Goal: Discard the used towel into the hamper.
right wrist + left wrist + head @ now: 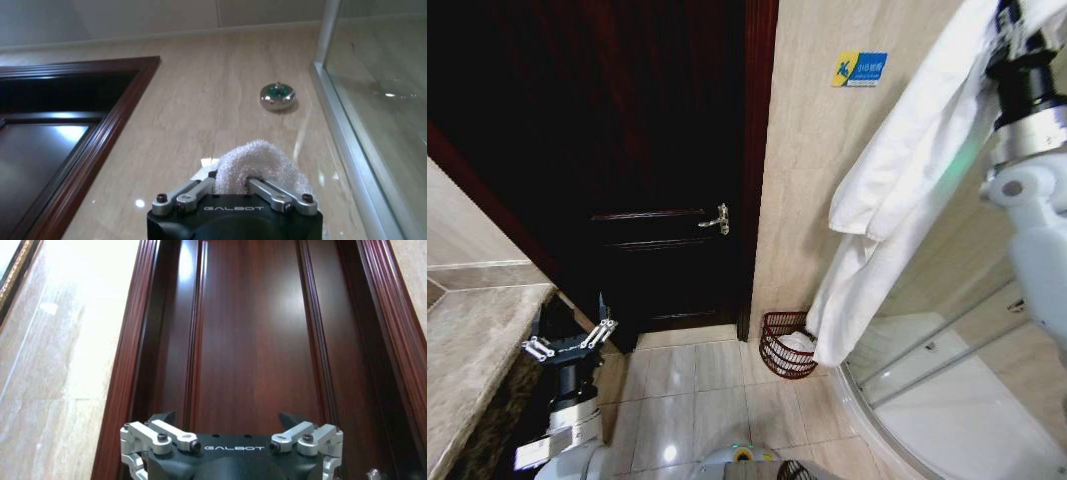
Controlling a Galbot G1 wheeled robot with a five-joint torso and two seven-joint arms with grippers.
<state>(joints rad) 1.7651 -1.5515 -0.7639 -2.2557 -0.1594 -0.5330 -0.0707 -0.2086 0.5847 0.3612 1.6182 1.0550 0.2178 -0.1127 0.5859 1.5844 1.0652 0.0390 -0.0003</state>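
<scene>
Setting: a tiled bathroom corner, with a dark wooden door (657, 180) on the left of the head view and a glass shower enclosure (947, 370) on the right.

Towel: a long white towel (897, 190) hangs down the beige wall (812, 160) from the raised right arm. It drapes in soft folds, thick and looped in texture, and its lower end trails to just above and beside the hamper.

Hamper: the small round reddish-brown wire hamper (784, 345) stands on the floor against the wall between door frame and shower. It has open rings and tapers toward the base, and something white already shows inside it.

Right gripper: high up by the wall, the right gripper (248, 181) has its jaws pinched narrow on a bunched fold of the towel. A chrome wall hook (277, 96) sits well apart from the cloth beyond it.

Left gripper: the left gripper (570, 343) is parked low beside the stone counter (477, 350) and faces the door, jaws spread wide and holding nothing.

Step in hand: carrying. The towel appears lifted clear of its hook and hangs over the drop zone, not yet released.

Next move: likely lowering the arm so the cloth gathers into the hamper rather than beside it — the narrow mouth leaves little margin — then opening the jaws.
</scene>
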